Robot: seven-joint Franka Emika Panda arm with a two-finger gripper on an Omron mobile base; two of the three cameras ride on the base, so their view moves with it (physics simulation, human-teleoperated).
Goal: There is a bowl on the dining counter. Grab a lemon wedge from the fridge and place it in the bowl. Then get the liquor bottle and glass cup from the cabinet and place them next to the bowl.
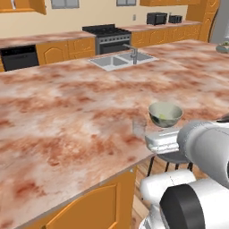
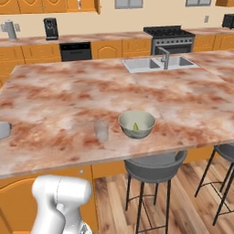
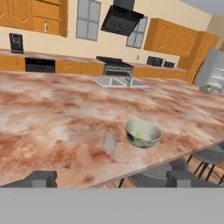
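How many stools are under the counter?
2 show: one dark stool under the counter edge just below the bowl, and another stool at the right edge of the right base view. More may hide beyond the frame.

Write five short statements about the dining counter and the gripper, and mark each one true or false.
1. The bowl holds a lemon wedge. True.
2. The glass cup lies tipped over. False: it stands upright.
3. The glass cup stands beside the bowl, apart from it. True.
4. A liquor bottle stands next to the bowl. False: the glass cup alone is beside it.
5. The gripper is shut on the glass cup. False: it is open, holding nothing.
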